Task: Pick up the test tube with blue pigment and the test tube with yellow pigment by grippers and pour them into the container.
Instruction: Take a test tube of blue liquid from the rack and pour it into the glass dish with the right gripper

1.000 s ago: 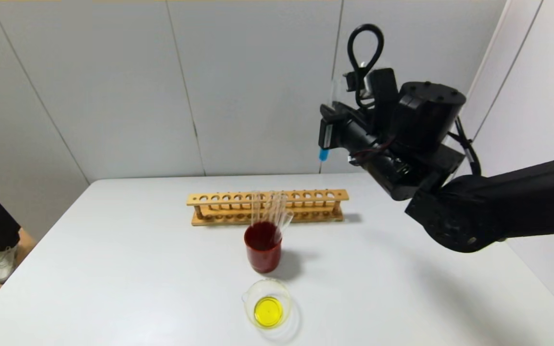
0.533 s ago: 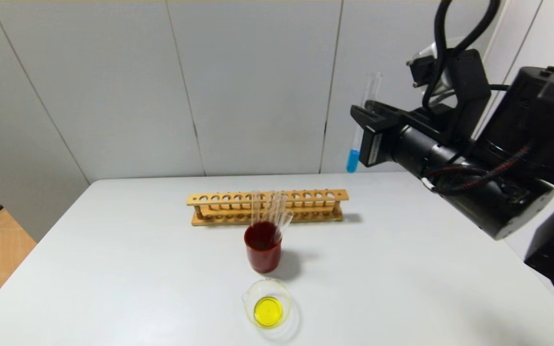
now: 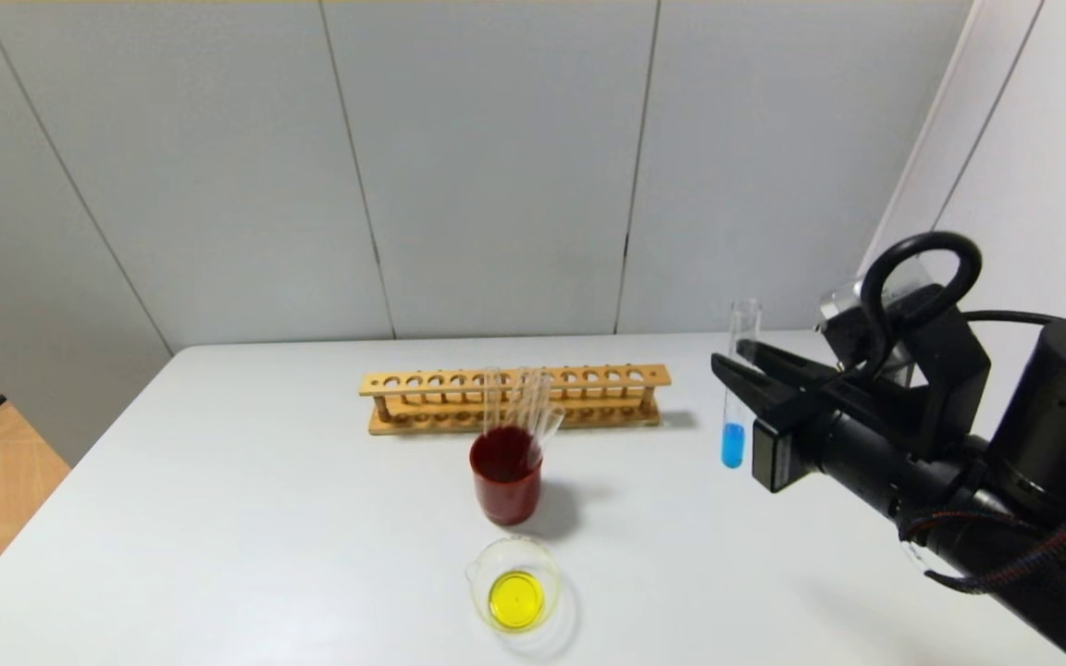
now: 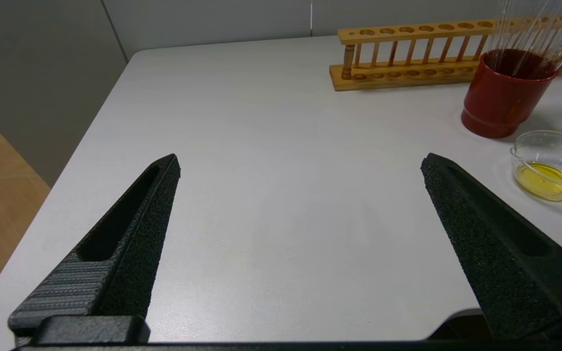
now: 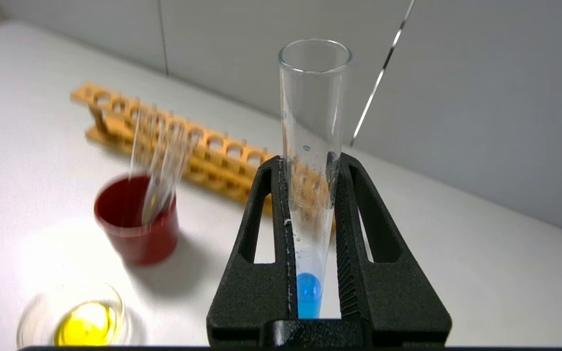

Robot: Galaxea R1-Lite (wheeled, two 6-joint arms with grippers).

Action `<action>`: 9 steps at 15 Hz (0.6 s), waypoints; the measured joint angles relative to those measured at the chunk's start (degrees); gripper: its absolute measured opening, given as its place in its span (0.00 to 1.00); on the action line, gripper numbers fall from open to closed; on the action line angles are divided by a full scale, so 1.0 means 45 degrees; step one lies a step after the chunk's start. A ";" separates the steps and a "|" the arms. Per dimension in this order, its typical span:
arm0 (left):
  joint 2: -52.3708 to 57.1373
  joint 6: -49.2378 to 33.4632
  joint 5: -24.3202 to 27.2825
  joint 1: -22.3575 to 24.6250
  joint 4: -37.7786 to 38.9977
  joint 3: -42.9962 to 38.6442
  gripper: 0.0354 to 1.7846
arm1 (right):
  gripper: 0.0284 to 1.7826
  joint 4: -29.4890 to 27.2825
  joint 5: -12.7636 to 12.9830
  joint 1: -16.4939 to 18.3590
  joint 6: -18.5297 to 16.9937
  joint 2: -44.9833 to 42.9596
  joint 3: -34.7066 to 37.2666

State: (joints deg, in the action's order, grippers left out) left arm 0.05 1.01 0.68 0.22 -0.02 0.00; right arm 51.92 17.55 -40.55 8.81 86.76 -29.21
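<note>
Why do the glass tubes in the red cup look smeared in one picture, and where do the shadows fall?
Right wrist view: the tubes in the red cup are motion-blurred, while the gripped blue tube is sharp. Head view: the cup casts a soft shadow to its right.

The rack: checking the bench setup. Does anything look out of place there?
Yes. The rack holds no tubes; the clear tubes lean bunched in the red cup instead. The right gripper holds the blue tube upright. No spill shows.
</note>
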 joint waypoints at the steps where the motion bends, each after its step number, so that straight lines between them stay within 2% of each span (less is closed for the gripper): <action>1: 0.0000 -0.0005 0.0000 0.0000 0.0005 0.0000 0.98 | 0.17 0.0062 -0.0038 -0.0141 0.0106 -0.0049 0.0360; 2: 0.0000 -0.0005 0.0000 0.0000 0.0005 0.0000 0.98 | 0.17 0.0073 -0.0079 -0.0322 0.0331 -0.0089 0.0740; 5: 0.0000 0.0000 0.0000 0.0005 0.0000 0.0000 0.98 | 0.17 0.0095 -0.0106 -0.1027 0.1677 -0.0030 0.1647; 9: 0.0000 -0.0011 0.0005 0.0005 0.0000 0.0000 0.98 | 0.17 0.0081 -0.0068 -0.1991 0.2419 0.0891 0.1807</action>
State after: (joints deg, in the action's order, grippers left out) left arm 0.05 0.96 0.71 0.24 -0.02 0.00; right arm 52.29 17.25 -49.51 19.70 90.77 -21.08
